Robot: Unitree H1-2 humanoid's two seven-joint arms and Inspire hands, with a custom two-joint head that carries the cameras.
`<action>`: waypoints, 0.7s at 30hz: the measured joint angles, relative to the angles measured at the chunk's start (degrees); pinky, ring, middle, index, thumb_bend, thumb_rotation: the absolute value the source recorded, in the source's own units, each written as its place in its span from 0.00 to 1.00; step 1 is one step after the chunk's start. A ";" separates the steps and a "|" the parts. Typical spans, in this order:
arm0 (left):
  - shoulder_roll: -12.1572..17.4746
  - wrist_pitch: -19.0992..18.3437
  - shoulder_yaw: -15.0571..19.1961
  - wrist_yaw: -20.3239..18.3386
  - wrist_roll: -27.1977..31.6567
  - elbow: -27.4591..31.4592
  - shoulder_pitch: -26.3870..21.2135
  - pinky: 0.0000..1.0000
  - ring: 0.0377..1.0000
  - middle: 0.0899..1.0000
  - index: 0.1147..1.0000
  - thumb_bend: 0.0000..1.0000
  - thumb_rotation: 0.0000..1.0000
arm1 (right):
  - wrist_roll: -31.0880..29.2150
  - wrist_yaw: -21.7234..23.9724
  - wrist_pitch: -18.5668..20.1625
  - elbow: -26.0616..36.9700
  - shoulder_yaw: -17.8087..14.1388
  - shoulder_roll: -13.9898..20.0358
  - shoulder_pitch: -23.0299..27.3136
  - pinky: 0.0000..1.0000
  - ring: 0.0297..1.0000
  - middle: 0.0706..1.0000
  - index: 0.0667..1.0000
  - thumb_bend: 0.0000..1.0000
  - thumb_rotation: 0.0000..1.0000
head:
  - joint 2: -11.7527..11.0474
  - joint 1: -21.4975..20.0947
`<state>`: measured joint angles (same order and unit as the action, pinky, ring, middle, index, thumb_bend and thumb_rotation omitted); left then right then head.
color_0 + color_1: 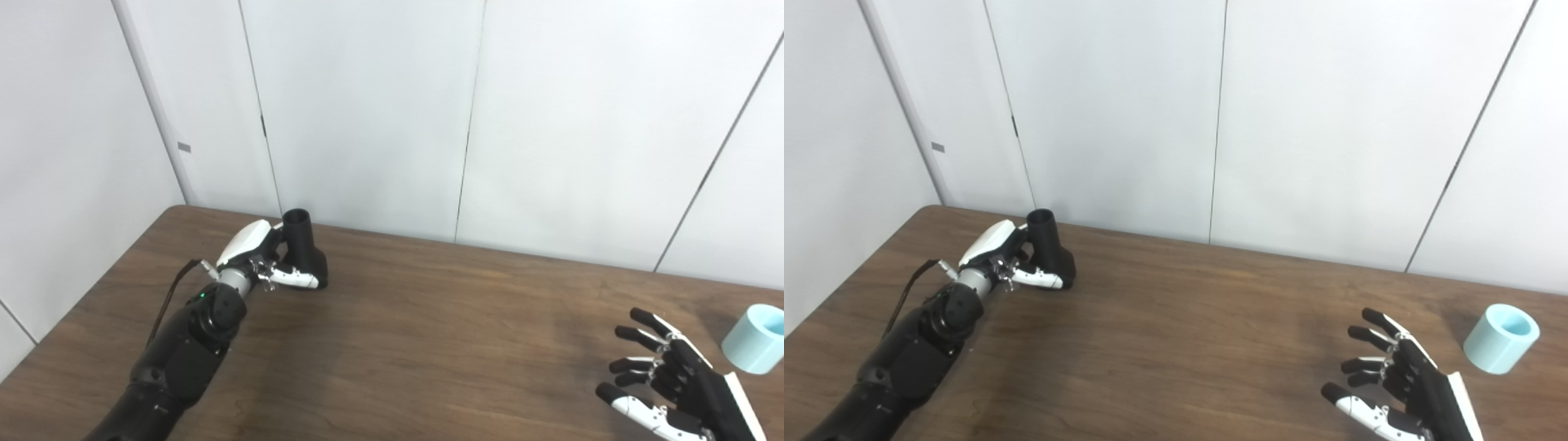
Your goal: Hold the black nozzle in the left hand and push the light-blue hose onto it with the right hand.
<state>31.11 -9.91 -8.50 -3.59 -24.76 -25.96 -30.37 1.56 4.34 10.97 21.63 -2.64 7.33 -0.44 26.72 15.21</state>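
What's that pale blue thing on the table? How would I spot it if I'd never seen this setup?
Start at the brown wooden table and go to its right end. There, just beyond the robot's open right hand, lies the light-blue hose, a short, stubby tube. It is the only pale-coloured object on the table.

On the table (1176, 343), the nozzle (1048, 245) stands at the far left, near the back edge, with the left hand (1010, 260) wrapped around it from its left side. The hose (1500, 339) lies at the far right, well apart from the nozzle. The right hand (1390, 383) sits just left of the hose and nearer the front edge, apart from it
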 measured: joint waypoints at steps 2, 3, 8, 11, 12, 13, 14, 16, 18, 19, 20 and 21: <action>0.17 0.00 0.03 -0.15 0.00 0.17 0.21 0.72 0.87 0.89 0.89 0.95 0.28 | -0.01 0.00 0.00 0.00 0.00 0.01 0.00 0.47 0.53 0.72 0.80 0.53 0.00 | 0.09 0.09; 0.29 0.00 0.02 -0.19 -0.02 0.25 0.29 0.72 0.87 0.89 0.89 0.95 0.28 | -0.01 0.01 0.00 0.00 0.00 0.02 0.00 0.47 0.53 0.72 0.80 0.53 0.00 | 0.09 0.09; 0.59 0.37 0.02 -0.37 -0.02 0.28 0.48 0.73 0.85 0.87 0.86 0.93 0.26 | -0.14 0.03 0.11 0.00 -0.01 0.06 -0.01 0.50 0.54 0.72 0.80 0.53 0.00 | 0.44 0.18; 0.57 0.48 0.03 -0.08 -0.07 0.29 0.54 0.68 0.80 0.83 0.81 0.90 0.25 | -0.38 0.13 0.11 -0.02 -0.02 0.17 0.00 0.50 0.53 0.72 0.80 0.54 0.00 | 0.61 0.18; 0.49 0.59 0.15 0.37 -0.02 0.28 0.57 0.66 0.78 0.81 0.79 0.89 0.23 | -0.43 0.15 0.11 -0.02 -0.02 0.21 0.00 0.49 0.53 0.71 0.80 0.54 0.00 | 0.62 0.18; 0.20 0.99 0.77 0.92 0.31 0.20 0.71 0.62 0.73 0.76 0.75 0.88 0.21 | -0.47 0.18 0.11 -0.02 -0.02 0.24 0.00 0.50 0.54 0.72 0.80 0.54 0.00 | 0.62 0.18; -0.31 1.35 1.73 1.55 0.79 0.10 0.97 0.58 0.68 0.72 0.73 0.85 0.20 | -0.48 0.20 0.11 -0.03 -0.02 0.27 -0.01 0.50 0.54 0.72 0.80 0.54 0.00 | 0.62 0.18; -1.71 1.79 2.91 3.56 1.24 -0.22 1.35 0.56 0.65 0.68 0.70 0.82 0.17 | -0.48 0.24 0.10 -0.08 -0.01 0.46 0.00 0.50 0.54 0.71 0.79 0.54 0.00 | 0.79 0.26; -2.62 2.37 2.92 4.95 1.01 -0.41 1.37 0.56 0.62 0.64 0.66 0.80 0.14 | -0.45 0.27 0.09 -0.14 0.03 0.71 0.00 0.49 0.53 0.71 0.79 0.54 0.00 | 0.88 0.26; -2.91 2.72 2.68 5.57 0.67 -0.65 1.38 0.55 0.62 0.64 0.65 0.80 0.13 | -0.45 0.27 0.09 -0.14 0.03 0.79 0.00 0.48 0.53 0.71 0.79 0.54 0.00 | 1.05 0.18; -3.18 3.33 2.20 6.22 0.14 -1.17 1.37 0.55 0.61 0.63 0.64 0.80 0.12 | -0.44 0.26 0.10 -0.14 0.04 0.84 -0.01 0.49 0.53 0.70 0.79 0.54 0.00 | 1.14 0.09; -3.28 3.75 1.90 6.78 -0.29 -1.60 1.36 0.55 0.61 0.63 0.63 0.80 0.12 | -0.36 0.25 0.09 -0.13 0.06 0.85 0.00 0.49 0.53 0.70 0.79 0.54 0.00 | 1.14 0.00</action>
<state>27.83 -6.16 -6.60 3.19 -25.05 -27.56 -29.00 1.20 4.59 11.07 21.50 -2.59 8.18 -0.44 27.86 15.21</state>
